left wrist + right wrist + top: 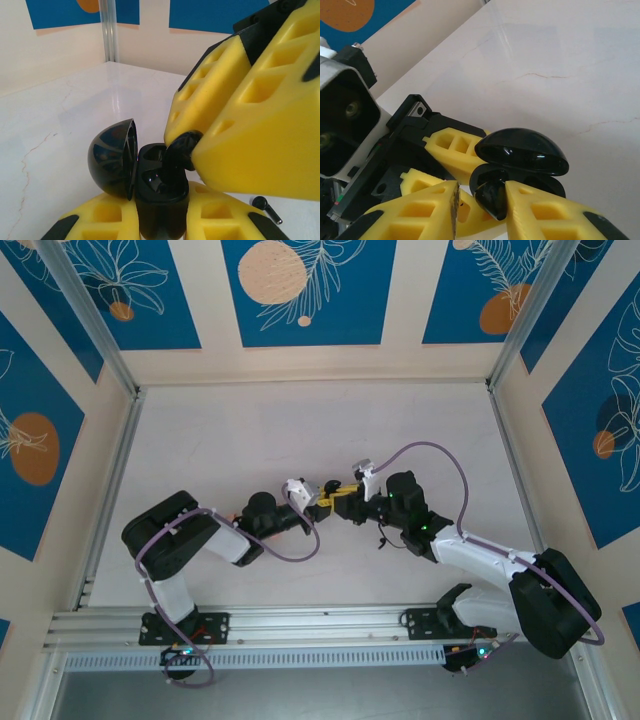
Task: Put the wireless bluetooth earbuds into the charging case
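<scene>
Right gripper (481, 202) is open around glossy black earbud (181, 149), fingers not closed on it. Earbud sits at mouth of charging case (152, 177); tip possibly inside socket, hard to tell. Case lid (114, 159) swung open to side. Left gripper (161, 222) clamps case body. Second black earbud (266, 209) lies on table (60, 115) nearby.

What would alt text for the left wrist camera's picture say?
The right claw is open around a black earbud at the open black charging case, which the left claw grips from below. A second earbud lies on the white table.
</scene>
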